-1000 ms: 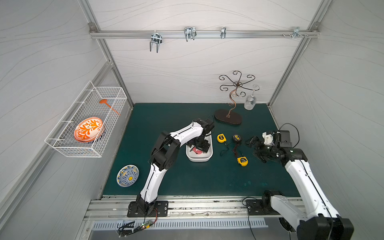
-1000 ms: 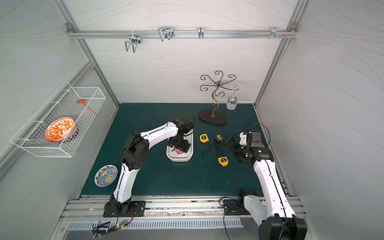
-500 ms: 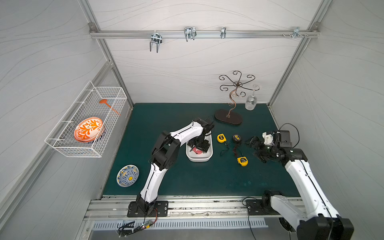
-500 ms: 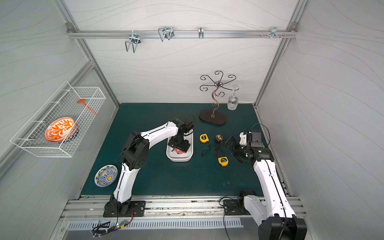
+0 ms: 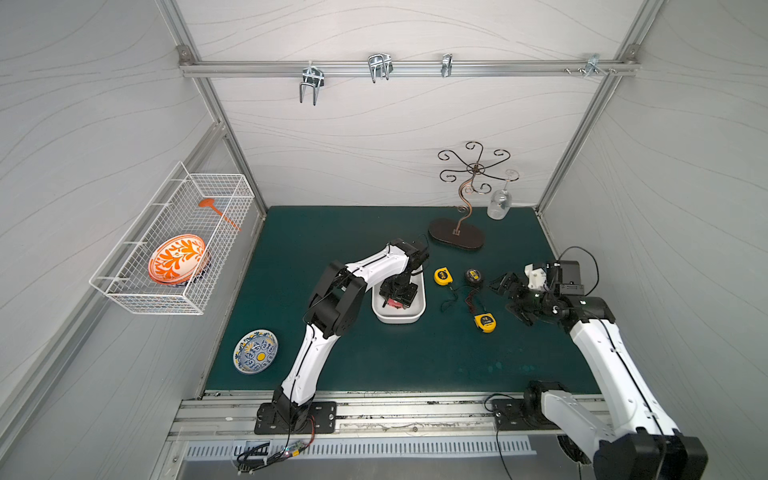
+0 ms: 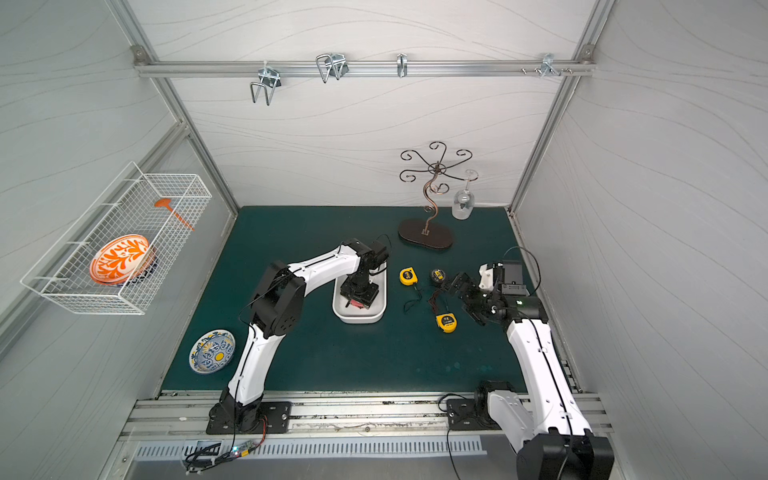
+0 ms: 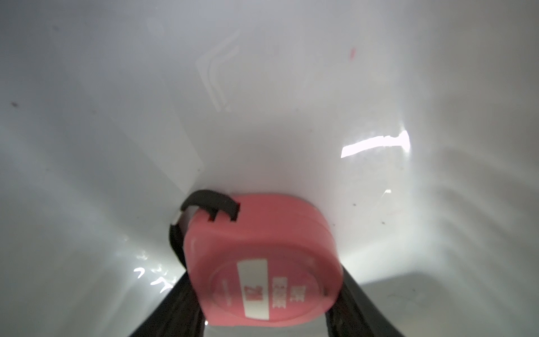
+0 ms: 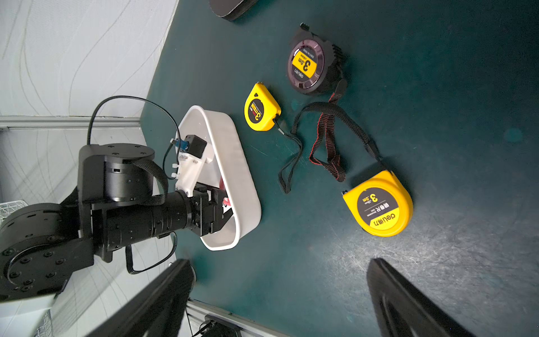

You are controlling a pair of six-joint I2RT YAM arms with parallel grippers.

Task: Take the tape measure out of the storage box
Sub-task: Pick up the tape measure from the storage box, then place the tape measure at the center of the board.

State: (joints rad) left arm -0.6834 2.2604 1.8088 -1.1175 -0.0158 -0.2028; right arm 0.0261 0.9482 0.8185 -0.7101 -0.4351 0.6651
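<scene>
The pink-red tape measure (image 7: 262, 256) lies on the floor of the glossy white storage box (image 5: 398, 320), near its front end. My left gripper (image 7: 265, 274) reaches down into the box, and its two black fingers (image 7: 180, 294) press against both sides of the tape measure's case. In both top views the left gripper (image 5: 395, 296) (image 6: 357, 296) hides most of the tape measure; a bit of red (image 8: 226, 201) shows over the box wall (image 8: 233, 163). My right gripper (image 5: 509, 299) (image 8: 280, 291) hovers open over the mat to the right, holding nothing.
Right of the box, on the green mat, lie a small yellow tape measure (image 5: 442, 276), a black round one (image 5: 473, 275) and a larger yellow one (image 5: 485, 323), their straps tangled between them. A metal stand (image 5: 456, 239) with a hanging glass (image 5: 498, 205) is behind; a blue plate (image 5: 255, 351) sits front left.
The left gripper's fingers have closed in on the tape measure inside the box. Both arms otherwise hold their places.
</scene>
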